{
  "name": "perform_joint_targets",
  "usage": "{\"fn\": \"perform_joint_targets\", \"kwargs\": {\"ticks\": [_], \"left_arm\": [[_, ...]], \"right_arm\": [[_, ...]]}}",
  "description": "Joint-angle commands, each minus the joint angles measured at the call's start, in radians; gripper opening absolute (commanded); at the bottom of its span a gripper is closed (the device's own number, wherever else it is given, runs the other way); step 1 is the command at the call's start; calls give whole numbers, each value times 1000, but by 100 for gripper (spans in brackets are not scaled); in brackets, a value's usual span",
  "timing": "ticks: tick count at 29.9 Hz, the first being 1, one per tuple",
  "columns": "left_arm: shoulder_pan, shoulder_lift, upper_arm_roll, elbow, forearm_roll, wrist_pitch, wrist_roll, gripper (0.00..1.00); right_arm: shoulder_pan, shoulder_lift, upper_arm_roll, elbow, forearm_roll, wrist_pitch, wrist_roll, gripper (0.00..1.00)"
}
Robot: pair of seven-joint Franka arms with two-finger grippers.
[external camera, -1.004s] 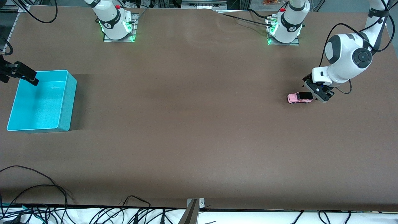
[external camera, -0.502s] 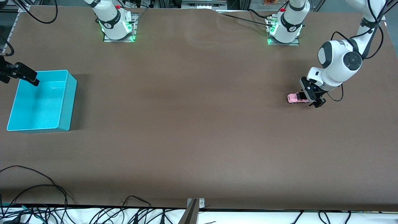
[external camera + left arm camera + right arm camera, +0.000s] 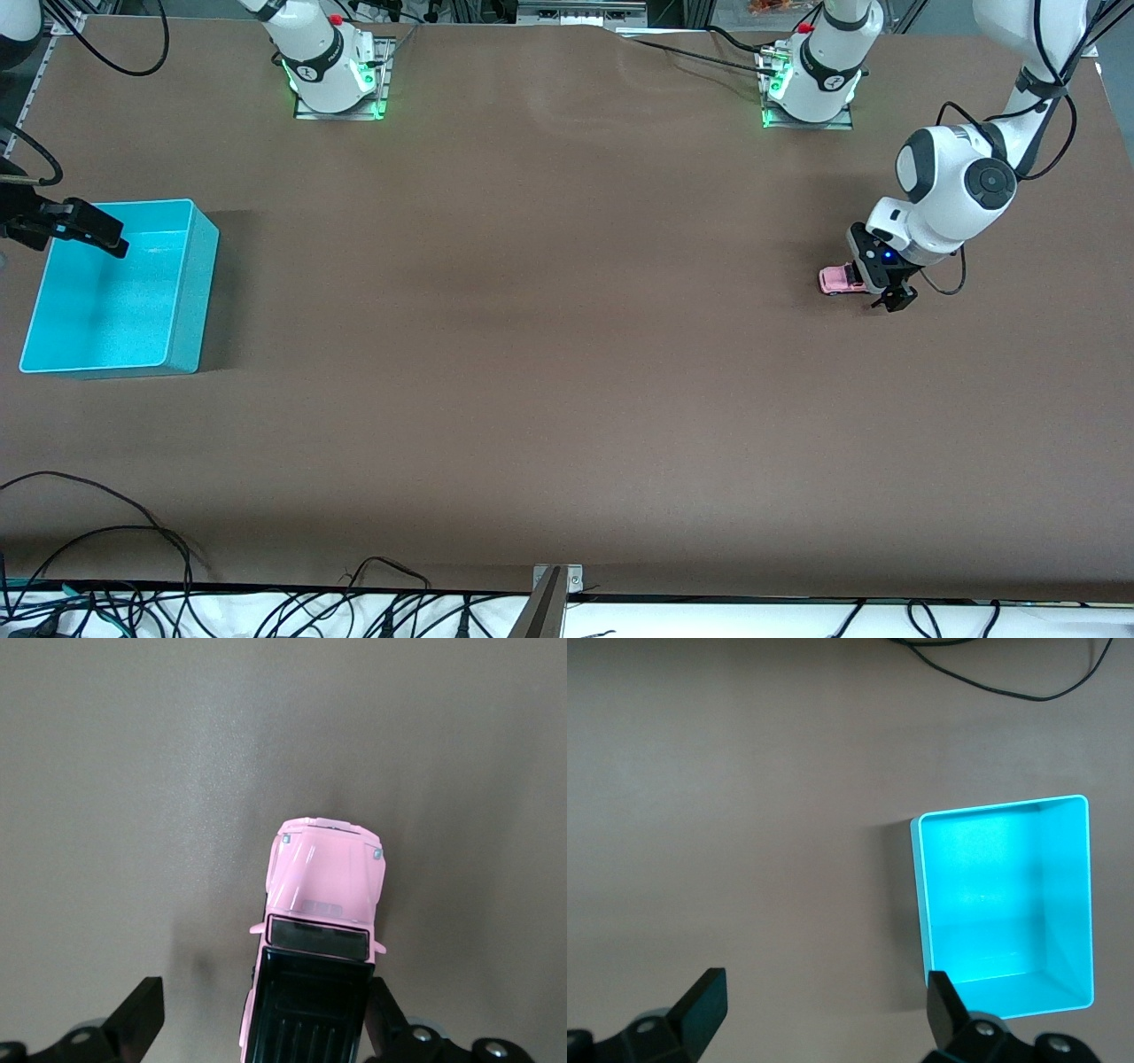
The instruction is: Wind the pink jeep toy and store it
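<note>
Left gripper (image 3: 880,283) is hanging low over the pink jeep toy (image 3: 836,279) at the left arm's end of the table (image 3: 549,354), its fingers spread wide and straddling the black-roofed back half of the car. In the left wrist view one fingertip (image 3: 383,1010) is sitting just beside the black roof (image 3: 308,1010), while the other fingertip (image 3: 142,1019) is standing well apart from the car, with bare table showing between them; whether the nearer finger is actually touching the roof cannot be told.

Going from largest to smallest: the brown table is filling most of the front view. The teal bin (image 3: 190,292) is sitting upright at the right arm's end of the table, well apart from the jeep, with its inside showing only bare teal floor in the right wrist view (image 3: 1072,904). The right gripper (image 3: 84,232) is hovering up in the air over the rim of the bin, fingers spread wide and holding nothing; the right arm is waiting there. In the right wrist view one of its fingertips (image 3: 700,997) is showing dark against the table, the other overlapping a corner of the bin.

The pink jeep toy (image 3: 323,904) is resting on its wheels on the table, its pink hood sticking out clear of the left gripper.
</note>
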Motion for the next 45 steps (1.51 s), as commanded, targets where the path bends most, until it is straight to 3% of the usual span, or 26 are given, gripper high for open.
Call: {"fn": "perform_joint_targets", "kwargs": {"ticks": [1,3,4,21,45], "left_arm": [[4,5,0,6,-10,15,41,60],[4,5,0,6,-9,15,43,39],[1,-1,0,8,-9,12,86,0],[-34,-44,-8,34,-12,-46,157,0],[-25,65,1,34,-26,-19,144,0]], "right_arm": [[2,1,15,15,-20,-1,-2,100],[2,1,15,15,-22,-1,-2,100],[2,1,15,17,-22,-1,-2,100],[2,1,17,17,-22,-1,-2,100],[4,1,17,15,-22,-3,0,100]]}}
